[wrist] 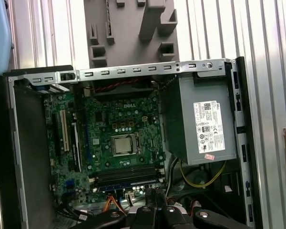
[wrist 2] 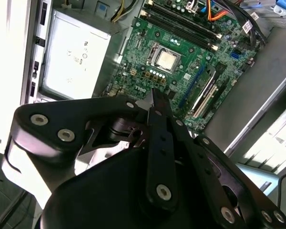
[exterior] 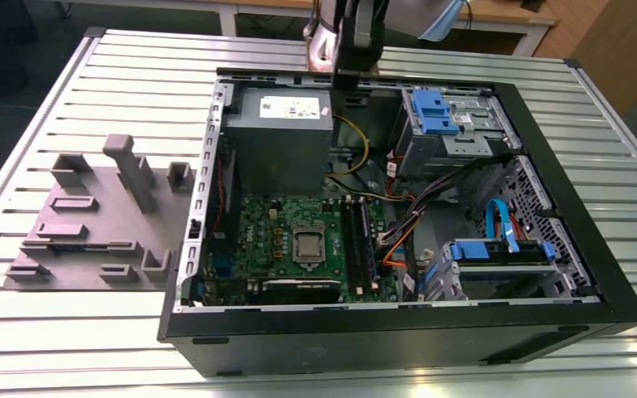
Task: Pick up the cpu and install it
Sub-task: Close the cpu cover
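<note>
The cpu (exterior: 308,243) lies flat in the dark socket frame in the middle of the green board (exterior: 296,249), inside the open computer case (exterior: 407,327). Both wrist views show the cpu (wrist 2: 167,58) (wrist: 123,144) with its silvery top up. My gripper (exterior: 344,76) hangs above the case's far rim, beside the grey power box (exterior: 279,124) and well away from the cpu. In both wrist views the gripper (wrist 2: 152,98) (wrist: 152,194) has its fingers together with nothing between them.
A grey moulded holder (exterior: 97,215) with slots and posts lies on the slatted metal table (exterior: 64,332) at the exterior view's left of the case. Blue drive bays (exterior: 446,116), loose cables (exterior: 407,224) and memory slots (exterior: 357,240) crowd the case around the board.
</note>
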Robot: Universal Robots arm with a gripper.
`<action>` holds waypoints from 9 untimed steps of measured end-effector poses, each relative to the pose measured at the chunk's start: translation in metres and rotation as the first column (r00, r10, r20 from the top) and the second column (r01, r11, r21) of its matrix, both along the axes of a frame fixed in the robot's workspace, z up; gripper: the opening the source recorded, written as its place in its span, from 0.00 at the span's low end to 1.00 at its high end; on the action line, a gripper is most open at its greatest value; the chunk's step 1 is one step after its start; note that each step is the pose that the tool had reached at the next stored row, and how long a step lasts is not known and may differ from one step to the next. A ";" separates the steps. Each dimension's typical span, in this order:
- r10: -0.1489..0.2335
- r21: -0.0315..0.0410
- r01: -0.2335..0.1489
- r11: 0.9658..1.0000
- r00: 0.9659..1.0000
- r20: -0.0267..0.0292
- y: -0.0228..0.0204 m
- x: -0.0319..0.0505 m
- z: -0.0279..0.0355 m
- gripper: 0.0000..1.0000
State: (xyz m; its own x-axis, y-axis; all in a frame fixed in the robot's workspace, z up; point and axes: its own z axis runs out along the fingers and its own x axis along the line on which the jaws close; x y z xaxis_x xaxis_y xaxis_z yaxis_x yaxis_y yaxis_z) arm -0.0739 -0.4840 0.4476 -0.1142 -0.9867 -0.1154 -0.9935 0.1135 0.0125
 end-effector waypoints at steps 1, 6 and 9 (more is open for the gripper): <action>0.000 0.001 0.000 1.000 1.000 0.000 0.0000 0.0000 -0.0018 0.10; 0.000 0.009 0.000 1.000 1.000 0.000 0.0000 0.0000 -0.0109 0.10; 0.000 0.011 0.000 1.000 1.000 0.000 0.0000 0.0000 -0.0163 0.10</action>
State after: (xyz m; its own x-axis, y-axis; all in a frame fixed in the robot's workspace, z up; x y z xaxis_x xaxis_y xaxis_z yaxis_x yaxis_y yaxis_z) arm -0.0739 -0.4840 0.4313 -0.1142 -0.9853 -0.1267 -0.9935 0.1134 0.0139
